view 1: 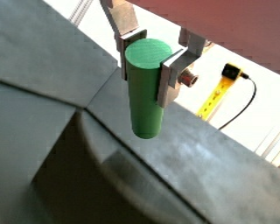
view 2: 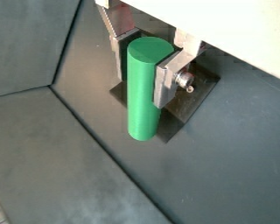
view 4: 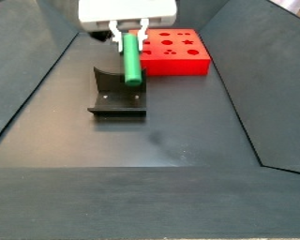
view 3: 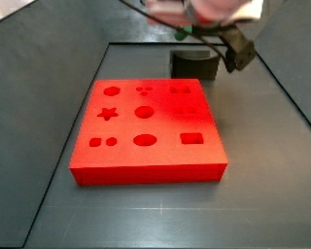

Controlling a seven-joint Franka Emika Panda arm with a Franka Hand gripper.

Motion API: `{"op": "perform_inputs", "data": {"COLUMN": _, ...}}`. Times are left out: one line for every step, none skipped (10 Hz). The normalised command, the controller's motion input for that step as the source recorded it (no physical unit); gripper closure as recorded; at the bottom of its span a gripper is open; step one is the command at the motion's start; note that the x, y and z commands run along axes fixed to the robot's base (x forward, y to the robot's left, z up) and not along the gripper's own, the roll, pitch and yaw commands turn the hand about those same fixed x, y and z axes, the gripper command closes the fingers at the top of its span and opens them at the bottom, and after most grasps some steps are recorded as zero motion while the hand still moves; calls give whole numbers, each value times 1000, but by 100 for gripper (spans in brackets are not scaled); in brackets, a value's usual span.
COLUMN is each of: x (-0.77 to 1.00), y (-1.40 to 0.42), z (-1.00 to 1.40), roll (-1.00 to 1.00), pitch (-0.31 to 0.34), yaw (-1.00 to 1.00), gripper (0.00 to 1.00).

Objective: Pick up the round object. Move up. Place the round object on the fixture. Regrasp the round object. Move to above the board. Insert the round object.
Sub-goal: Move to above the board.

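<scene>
No readable text, labels or numbers anywhere (yellow tape measure [view 1: 223, 87] markings too blurred)

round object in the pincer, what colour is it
Green; the round object shows best in a wrist view, between the pincer fingers.

Lighting is uneven, with glare patches and dark areas. The large flat red rectangular board [view 3: 148, 130] glows oversaturated, its holes soft-edged. The silver-fingered gripper [view 3: 217, 29] at one o'clock blurs; shadows beneath it are faint.
</scene>
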Motion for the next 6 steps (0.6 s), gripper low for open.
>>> {"op": "perform_inputs", "data": {"x": -249, "y": -59, "z": 1000, "roll": -34, "pitch": 91, "yaw": 6, "gripper": 100}}
{"op": "perform_inputs", "data": {"x": -242, "y": -56, "z": 1000, "roll": -40, "pitch": 85, "yaw": 25, "gripper": 100}}
{"op": "perform_inputs", "data": {"x": -232, "y": -53, "z": 1000, "roll": -50, "pitch": 78, "yaw": 40, "gripper": 100}}
{"op": "perform_inputs", "data": {"x": -224, "y": -51, "z": 1000, "roll": -49, "pitch": 70, "yaw": 51, "gripper": 100}}
{"op": "perform_inputs", "data": {"x": -214, "y": -50, "z": 1000, "roll": -43, "pitch": 50, "yaw": 63, "gripper": 100}}
{"op": "perform_inputs", "data": {"x": -207, "y": -48, "z": 1000, "roll": -40, "pitch": 41, "yaw": 64, "gripper": 100}}
